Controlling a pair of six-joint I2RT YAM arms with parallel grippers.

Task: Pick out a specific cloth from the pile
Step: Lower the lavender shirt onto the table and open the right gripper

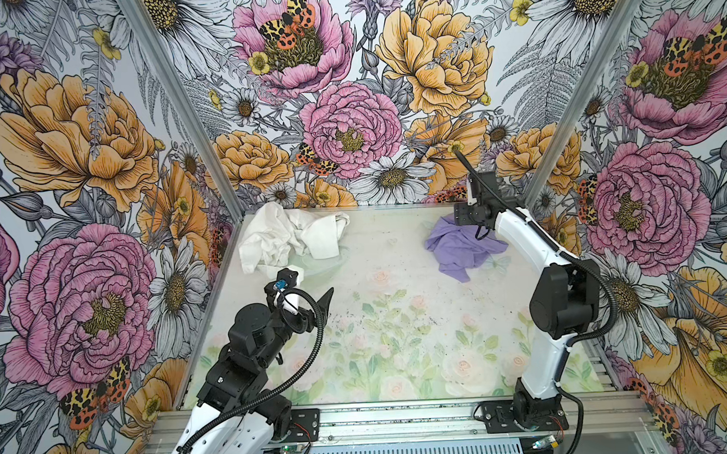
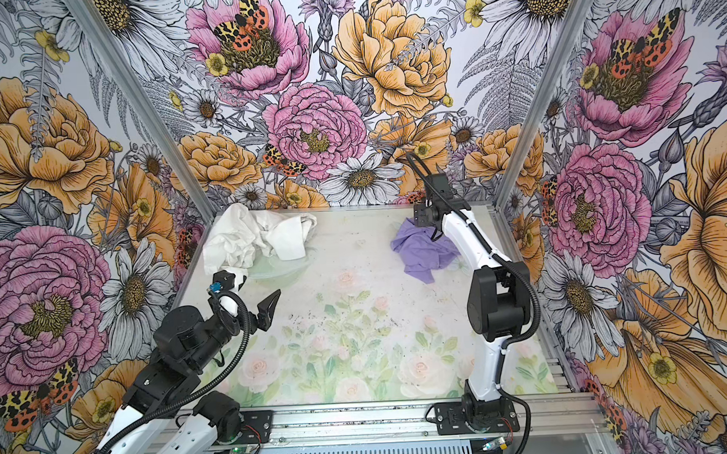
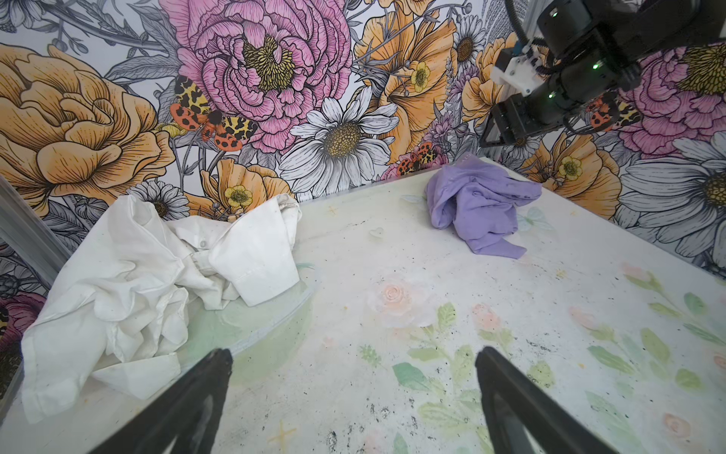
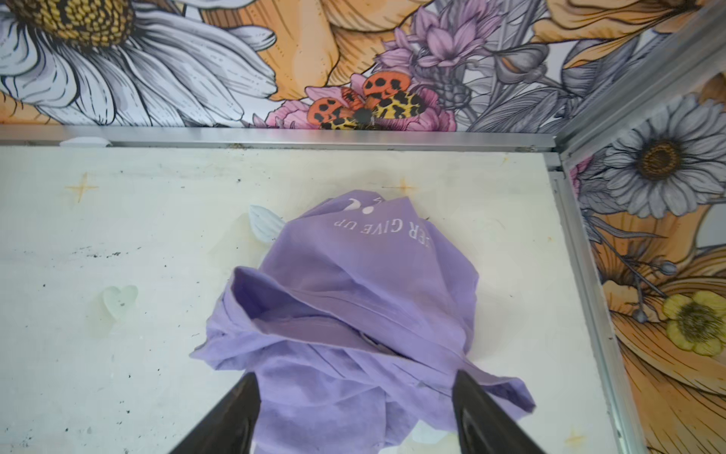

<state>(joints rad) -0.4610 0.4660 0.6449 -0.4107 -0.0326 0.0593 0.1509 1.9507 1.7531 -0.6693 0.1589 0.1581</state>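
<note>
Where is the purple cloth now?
In both top views the purple cloth lies at the table's far right, under the right gripper, apart from the white cloth.

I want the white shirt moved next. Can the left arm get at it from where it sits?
Probably yes: the left gripper is open, beside the white shirt, with only bare table between.

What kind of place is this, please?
Probably a robot test booth, not a home. Flower-printed walls on metal frame posts enclose a small table, and two robot arms are bolted to a rail at its front edge.
</note>
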